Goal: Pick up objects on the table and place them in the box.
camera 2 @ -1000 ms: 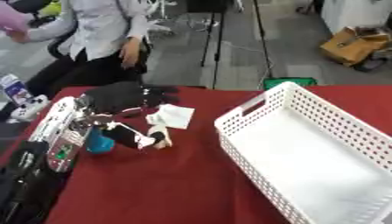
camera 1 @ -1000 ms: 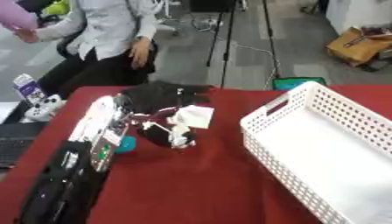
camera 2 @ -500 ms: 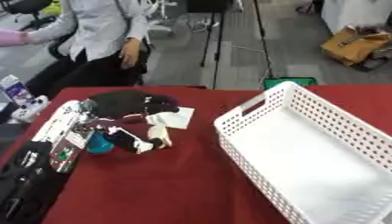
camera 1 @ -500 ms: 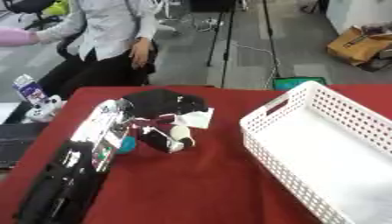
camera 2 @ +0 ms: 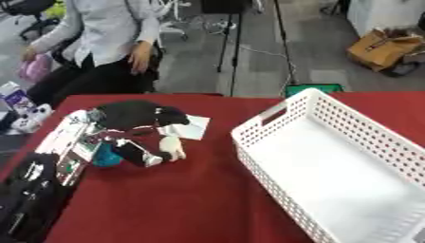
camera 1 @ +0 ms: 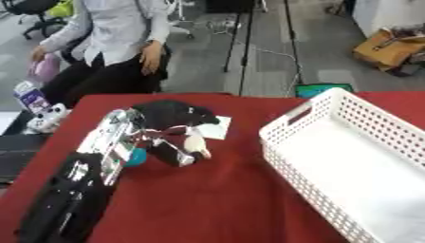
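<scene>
the left hand (camera 1: 170,142) sits over the left part of the red table (camera 1: 216,199), at the end of a long black-and-silver arm that comes in from the near left corner. its dark fingers are spread open, with a small pale object (camera 1: 196,144) by the thumb tip on the right; the hand is still open, not closed on it. just to the left of the hand a small teal thing (camera 1: 137,156) lies against the arm, and beyond it, on the far side, lies a flat white sheet (camera 1: 213,128), all close together in one cluster. the white box (camera 1: 332,142), a perforated plastic basket, stands to the right, well apart from the cluster and holding nothing that can be seen. the right hand shows in neither view. to do this step well, the hold on the pale object should be settled before lifting, so it does not slip out sideways; then lift straight up, clear of the sheet, travel right with the object higher than the box's near rim and handle, and let go only once it is over the middle of the box rather than its edge.
</scene>
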